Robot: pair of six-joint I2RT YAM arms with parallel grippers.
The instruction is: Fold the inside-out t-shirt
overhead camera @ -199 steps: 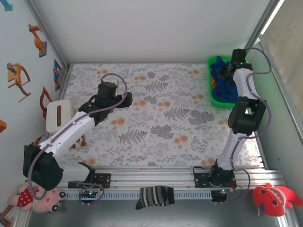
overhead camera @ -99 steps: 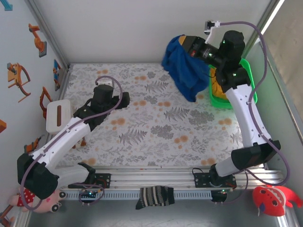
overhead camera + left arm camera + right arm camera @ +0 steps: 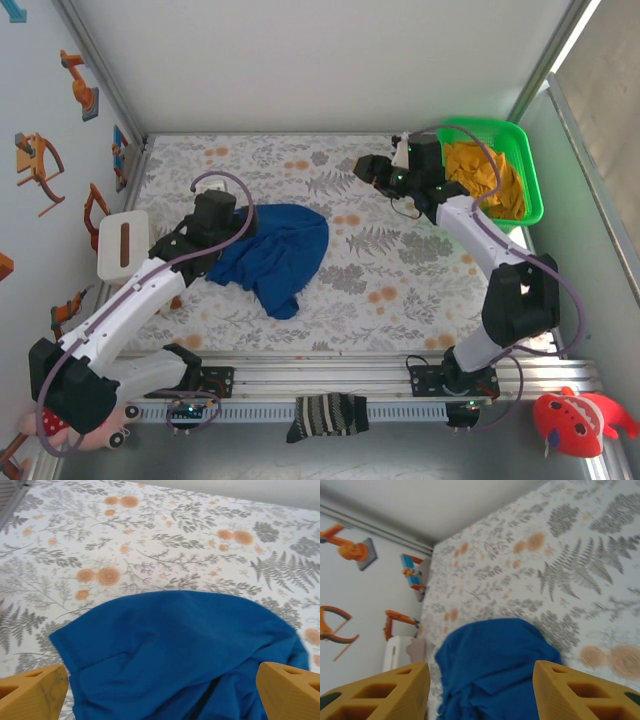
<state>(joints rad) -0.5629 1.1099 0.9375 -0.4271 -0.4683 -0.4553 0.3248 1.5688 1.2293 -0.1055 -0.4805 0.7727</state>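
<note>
**Counter layout, overhead and wrist views.** The inside-out t-shirt [image 3: 275, 250] lies in a rumpled heap on the floral counter [image 3: 400, 270], left of centre (a narrow tail points toward the near edge). The left gripper [image 3: 162, 682] hovers over the heap's left part, its jaws wide above the blue cloth. The right gripper [image 3: 480, 682] hangs well apart from the shirt, near the green basket [image 3: 530, 190] holding an orange-yellow cloth [image 3: 485, 172], its jaws parted and empty.
</note>
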